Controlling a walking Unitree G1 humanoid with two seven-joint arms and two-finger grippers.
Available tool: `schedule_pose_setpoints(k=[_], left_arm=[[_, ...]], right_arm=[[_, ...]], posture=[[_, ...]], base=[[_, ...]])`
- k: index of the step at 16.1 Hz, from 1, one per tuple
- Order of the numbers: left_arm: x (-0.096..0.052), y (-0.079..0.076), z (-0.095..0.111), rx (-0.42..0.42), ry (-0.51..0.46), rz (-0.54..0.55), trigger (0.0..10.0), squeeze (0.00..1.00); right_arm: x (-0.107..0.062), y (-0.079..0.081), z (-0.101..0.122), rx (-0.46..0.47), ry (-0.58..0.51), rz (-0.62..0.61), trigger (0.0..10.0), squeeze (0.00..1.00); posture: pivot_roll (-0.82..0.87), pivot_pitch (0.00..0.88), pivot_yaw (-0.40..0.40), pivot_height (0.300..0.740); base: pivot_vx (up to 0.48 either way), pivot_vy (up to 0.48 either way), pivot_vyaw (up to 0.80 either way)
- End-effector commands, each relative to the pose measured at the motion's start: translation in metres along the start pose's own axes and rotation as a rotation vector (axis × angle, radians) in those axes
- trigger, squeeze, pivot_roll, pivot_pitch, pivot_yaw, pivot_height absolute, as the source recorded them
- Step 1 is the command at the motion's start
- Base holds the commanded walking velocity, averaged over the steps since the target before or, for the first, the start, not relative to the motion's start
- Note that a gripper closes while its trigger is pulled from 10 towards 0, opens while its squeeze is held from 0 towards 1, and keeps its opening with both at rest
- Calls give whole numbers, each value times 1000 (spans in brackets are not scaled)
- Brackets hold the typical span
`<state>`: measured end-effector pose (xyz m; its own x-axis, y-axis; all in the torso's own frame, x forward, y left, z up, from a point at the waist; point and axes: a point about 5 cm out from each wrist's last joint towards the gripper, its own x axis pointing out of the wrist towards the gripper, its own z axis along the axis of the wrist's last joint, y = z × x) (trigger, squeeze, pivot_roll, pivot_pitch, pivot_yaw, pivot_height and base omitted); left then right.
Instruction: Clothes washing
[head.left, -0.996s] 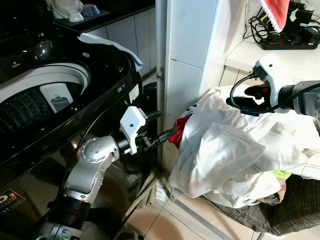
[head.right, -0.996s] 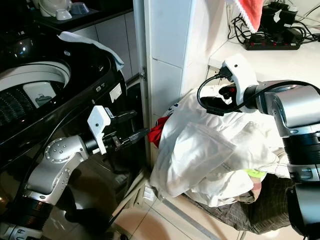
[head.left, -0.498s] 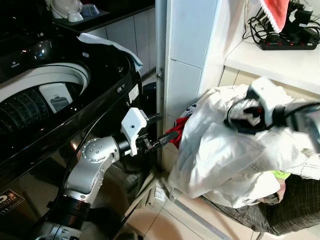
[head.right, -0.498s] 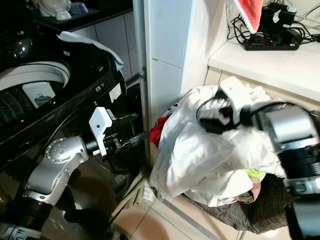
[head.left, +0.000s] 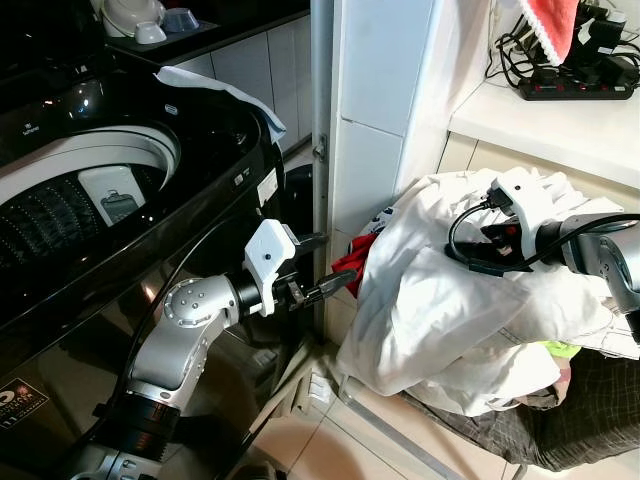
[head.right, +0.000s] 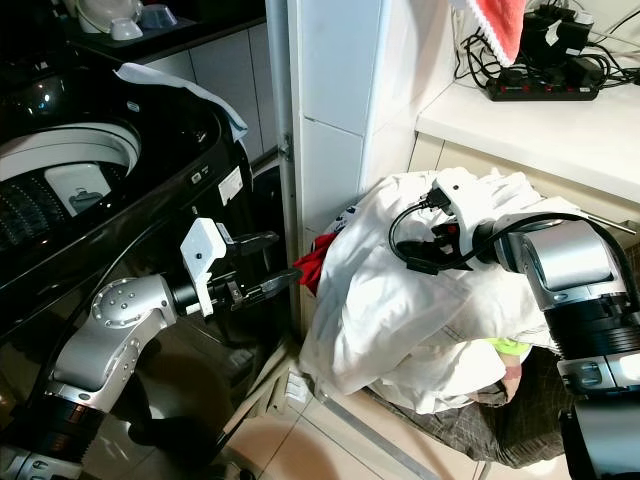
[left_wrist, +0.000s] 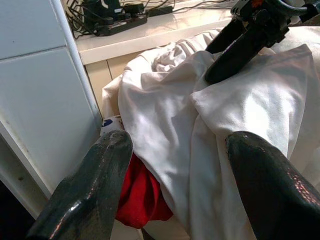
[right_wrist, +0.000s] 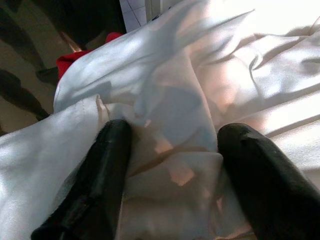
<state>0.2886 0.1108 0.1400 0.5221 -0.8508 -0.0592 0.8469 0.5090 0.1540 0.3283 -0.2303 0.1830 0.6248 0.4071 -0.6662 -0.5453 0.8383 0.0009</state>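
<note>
A heap of white clothes (head.left: 450, 310) lies in a dark basket (head.left: 590, 420) by the tiled pillar. A red garment (head.left: 352, 265) sticks out at the heap's left side. My left gripper (head.left: 335, 262) is open just short of that red garment (left_wrist: 142, 195), its fingers apart and holding nothing. My right gripper (head.left: 478, 255) is open on top of the heap, and both fingertips (right_wrist: 112, 145) press into the white cloth (right_wrist: 175, 100). The black top-loading washing machine (head.left: 80, 190) stands to the left with its drum open.
A white tiled pillar (head.left: 375, 120) stands between washer and basket. A white cloth (head.left: 215, 85) lies on the washer's far edge. On the counter behind the heap sits a power strip (head.left: 575, 88) with cables, and a red cloth (head.left: 550, 25) hangs above it.
My right gripper has come down from above the heap onto the white clothes. The left gripper has stayed by the red garment, shifting only slightly.
</note>
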Motion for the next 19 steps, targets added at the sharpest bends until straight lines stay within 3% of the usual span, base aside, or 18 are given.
schedule_pose_setpoints(k=[1,15,18,19], left_arm=[[-2,-1,2,13,6,-7,10000,0],[-2,-2,-1,17,20,-14,10000,0],[-2,0,-1,21,22,-5,10000,0],[-2,4,-2,37,34,34,10000,0]], right_arm=[[-3,-3,3,8,-17,-5,0,0],[-4,-3,5,32,-38,10,0,0],[-8,-4,14,54,-97,8,0,0],[-12,-5,24,82,-160,12,0,0]], posture=[[-19,0,27,740],[-21,0,29,740],[-21,0,29,740],[-22,0,30,740]], base=[[0,0,0],[0,0,0],[0,0,0],[0,0,0]])
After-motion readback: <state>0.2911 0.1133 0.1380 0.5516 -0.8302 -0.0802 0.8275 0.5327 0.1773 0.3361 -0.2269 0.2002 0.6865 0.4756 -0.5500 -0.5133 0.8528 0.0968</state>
